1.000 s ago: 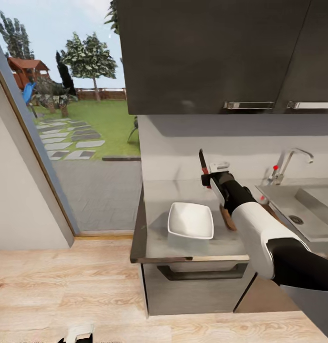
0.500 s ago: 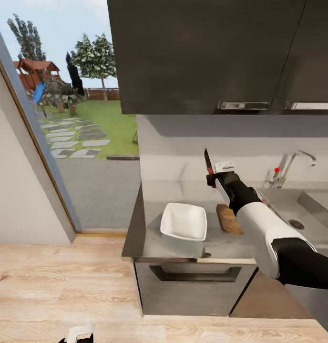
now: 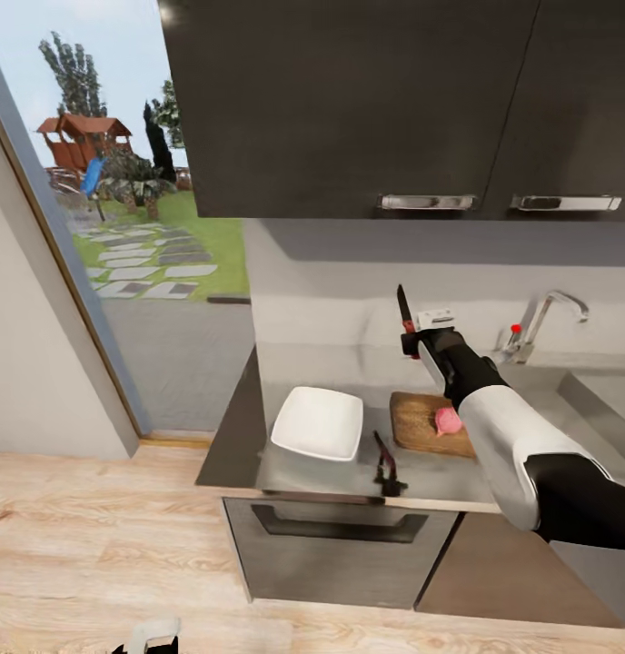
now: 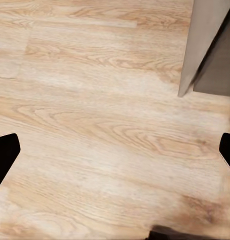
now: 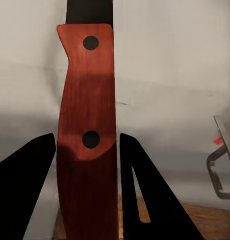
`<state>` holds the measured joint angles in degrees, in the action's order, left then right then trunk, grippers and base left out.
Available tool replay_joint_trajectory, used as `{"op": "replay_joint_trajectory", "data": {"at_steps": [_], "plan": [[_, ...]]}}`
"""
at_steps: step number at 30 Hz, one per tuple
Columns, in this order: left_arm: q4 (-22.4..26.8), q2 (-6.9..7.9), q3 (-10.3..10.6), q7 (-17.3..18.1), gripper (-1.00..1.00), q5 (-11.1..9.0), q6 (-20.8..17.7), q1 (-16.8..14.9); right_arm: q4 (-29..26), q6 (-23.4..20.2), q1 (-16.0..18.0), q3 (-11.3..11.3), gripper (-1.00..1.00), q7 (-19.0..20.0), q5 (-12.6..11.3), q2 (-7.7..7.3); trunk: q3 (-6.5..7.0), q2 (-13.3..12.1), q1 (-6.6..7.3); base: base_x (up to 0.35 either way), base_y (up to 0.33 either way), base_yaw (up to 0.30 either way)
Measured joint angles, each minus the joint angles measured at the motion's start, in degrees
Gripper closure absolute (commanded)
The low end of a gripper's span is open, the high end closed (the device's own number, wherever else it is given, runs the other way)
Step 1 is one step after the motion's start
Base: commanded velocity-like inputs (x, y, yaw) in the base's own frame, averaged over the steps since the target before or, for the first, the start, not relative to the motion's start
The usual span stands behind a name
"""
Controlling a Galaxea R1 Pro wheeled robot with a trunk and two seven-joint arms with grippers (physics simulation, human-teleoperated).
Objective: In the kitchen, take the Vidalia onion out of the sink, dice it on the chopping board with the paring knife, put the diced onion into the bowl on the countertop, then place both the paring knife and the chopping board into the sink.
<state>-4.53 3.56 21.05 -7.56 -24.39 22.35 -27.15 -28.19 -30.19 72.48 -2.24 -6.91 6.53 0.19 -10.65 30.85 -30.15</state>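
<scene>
Since a second ago the head camera has swung right, so more of the board (image 3: 428, 424) now shows with a pink onion (image 3: 448, 421) on it, and a dark reflection of the right jaws and knife shows on the bench (image 3: 231, 454). Right jaws (image 3: 416, 338) grip the knife (image 3: 404, 313) by its red handle, blade up, above the board. Bowl (image 3: 317, 422) sits left of the board. Sink (image 3: 612, 400) lies at right. Left jaws (image 4: 115, 150) stand open over the floor (image 4: 94, 125).

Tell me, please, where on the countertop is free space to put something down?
Bare countertop lies behind the bowl toward the wall. Crowded: the gap between bowl and chopping board; the board carries the pink onion.
</scene>
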Motion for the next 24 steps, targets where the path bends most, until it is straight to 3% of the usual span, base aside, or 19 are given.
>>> {"op": "replay_joint_trajectory", "data": {"at_steps": [24], "plan": [[0.0, -0.26, 0.0, 0.2, -1.0, 0.0, -0.1, 0.4, 0.3, 0.1, 0.0, 0.0, 1.0, 0.1, 0.0, -0.08, 0.0, 0.0, 0.0, 0.0, -0.32, 0.072]]}}
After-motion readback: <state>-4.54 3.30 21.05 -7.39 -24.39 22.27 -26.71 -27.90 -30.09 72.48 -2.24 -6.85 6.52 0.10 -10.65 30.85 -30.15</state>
